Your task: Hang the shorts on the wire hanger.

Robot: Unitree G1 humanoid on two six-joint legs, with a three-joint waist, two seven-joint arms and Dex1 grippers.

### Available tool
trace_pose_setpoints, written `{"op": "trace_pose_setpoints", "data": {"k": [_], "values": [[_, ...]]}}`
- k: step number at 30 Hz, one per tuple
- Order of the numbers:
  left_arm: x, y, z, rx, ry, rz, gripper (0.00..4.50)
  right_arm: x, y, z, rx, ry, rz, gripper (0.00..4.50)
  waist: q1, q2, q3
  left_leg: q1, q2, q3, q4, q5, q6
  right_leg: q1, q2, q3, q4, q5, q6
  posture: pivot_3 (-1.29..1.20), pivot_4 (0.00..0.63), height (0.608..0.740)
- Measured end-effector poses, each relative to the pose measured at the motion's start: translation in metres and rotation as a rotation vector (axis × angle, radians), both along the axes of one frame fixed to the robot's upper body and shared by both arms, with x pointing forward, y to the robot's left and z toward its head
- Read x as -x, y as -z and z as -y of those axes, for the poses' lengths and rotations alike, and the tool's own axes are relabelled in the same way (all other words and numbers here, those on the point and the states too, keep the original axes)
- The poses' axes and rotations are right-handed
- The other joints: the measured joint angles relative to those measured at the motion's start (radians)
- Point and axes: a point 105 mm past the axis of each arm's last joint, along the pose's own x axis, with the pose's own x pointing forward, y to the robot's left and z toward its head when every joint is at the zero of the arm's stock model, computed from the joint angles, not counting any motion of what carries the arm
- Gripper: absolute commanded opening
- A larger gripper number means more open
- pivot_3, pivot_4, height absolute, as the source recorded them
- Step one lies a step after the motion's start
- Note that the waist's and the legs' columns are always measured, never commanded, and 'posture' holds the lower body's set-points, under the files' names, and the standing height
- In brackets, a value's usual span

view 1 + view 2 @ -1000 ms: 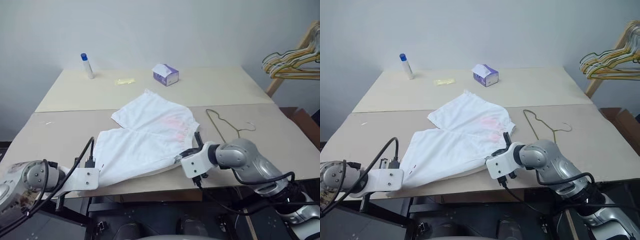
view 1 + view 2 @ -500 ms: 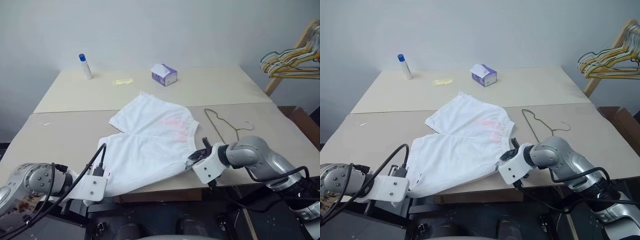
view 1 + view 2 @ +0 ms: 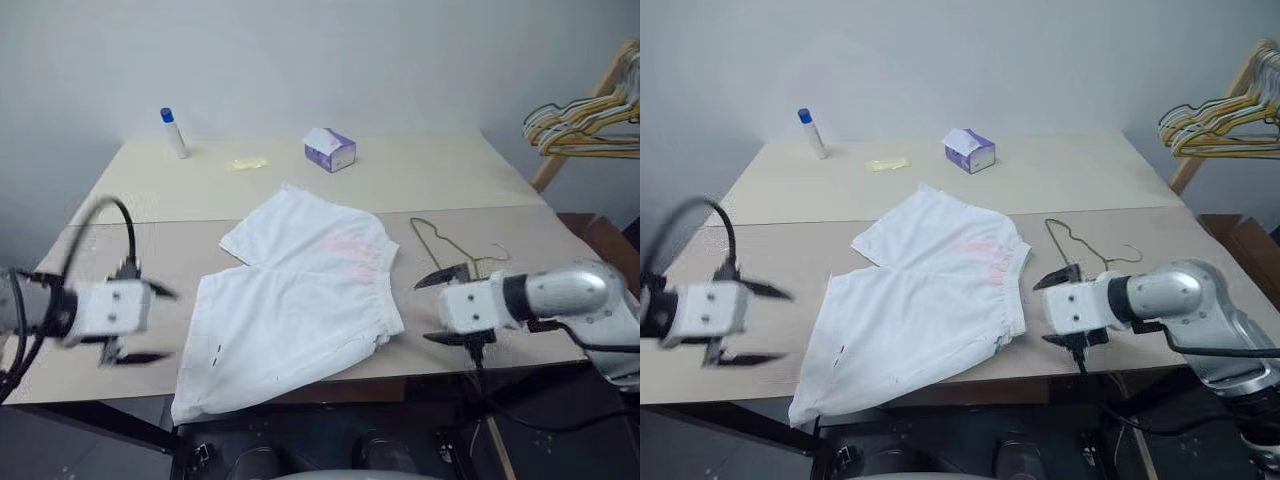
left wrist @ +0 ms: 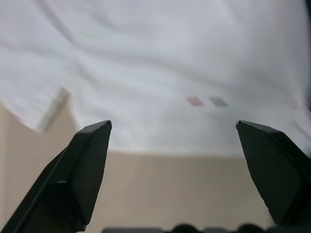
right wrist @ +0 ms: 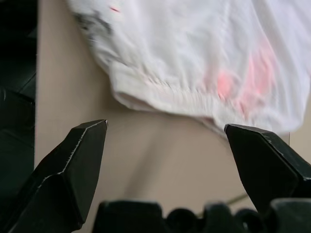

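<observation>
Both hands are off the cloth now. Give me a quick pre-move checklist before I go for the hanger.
1. Left gripper open and empty: ok.
2. Right gripper open and empty: ok.
3. White thin-fabric shorts spread flat on the beige table: not ok, the near leg droops over the front edge.
4. Thin bare wire hanger lying apart from the shorts, nothing on it: ok.
5. Right gripper close beside the wire hanger: ok.
6. Small white-purple tissue box and blue-capped bottle far from the work: ok.

Soft, even indoor light; the left arm [image 3: 95, 310] is motion-blurred.
</observation>
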Motion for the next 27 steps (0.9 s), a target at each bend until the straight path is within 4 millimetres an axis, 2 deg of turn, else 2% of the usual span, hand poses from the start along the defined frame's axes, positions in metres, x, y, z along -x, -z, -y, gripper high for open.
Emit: {"op": "trace_pose_setpoints", "data": {"k": [3,5,11,15,24,27], "values": [[-0.012,-0.003,0.024,0.145,0.025,0.022,4.45,-0.029,-0.008,0.003,-0.173,0.256,0.01,4.5,-0.015,-0.001,-0.001,0.0,0.0,0.001,0.001,0.0,-0.001,0.0,0.001,0.001,0.0,0.002,-0.003,-0.1,0.0,0.74],[-0.017,-0.005,0.037,0.221,0.038,0.024,4.45,-0.047,-0.006,0.012,-0.273,0.442,-0.02,4.5,-0.025,-0.001,-0.001,-0.001,0.0,0.001,0.001,0.001,-0.002,0.0,0.001,0.001,0.0,0.002,-0.003,-0.1,0.0,0.74],[-0.021,-0.025,0.077,0.443,0.136,0.027,4.45,-0.079,0.03,0.032,-0.4,0.809,-0.154,4.5,-0.036,-0.001,-0.001,-0.001,0.0,0.001,0.002,0.002,-0.003,0.0,0.001,0.001,0.0,0.002,-0.003,-0.11,0.0,0.74],[-0.022,-0.038,0.089,0.528,0.166,0.03,4.45,-0.089,0.048,0.041,-0.411,0.92,-0.2,4.5,-0.041,-0.001,-0.001,-0.001,0.0,0.0,0.002,0.002,-0.004,0.0,0.002,0.001,0.0,0.002,-0.003,-0.11,0.0,0.74],[-0.014,-0.03,0.097,0.541,0.194,-0.014,4.45,-0.089,0.09,0.051,-0.4,1.012,-0.325,4.5,-0.063,-0.001,-0.001,-0.001,0.0,0.0,0.002,0.004,-0.006,0.001,0.002,0.002,0.0,0.002,-0.002,-0.1,0.0,0.74],[-0.013,-0.03,0.098,0.539,0.198,-0.015,4.5,-0.089,0.093,0.049,-0.396,0.993,-0.332,3.94,-0.065,-0.001,-0.001,0.0,0.001,0.0,0.002,0.003,-0.006,0.001,0.002,0.002,0.0,0.002,-0.002,-0.1,0.0,0.74]]}}
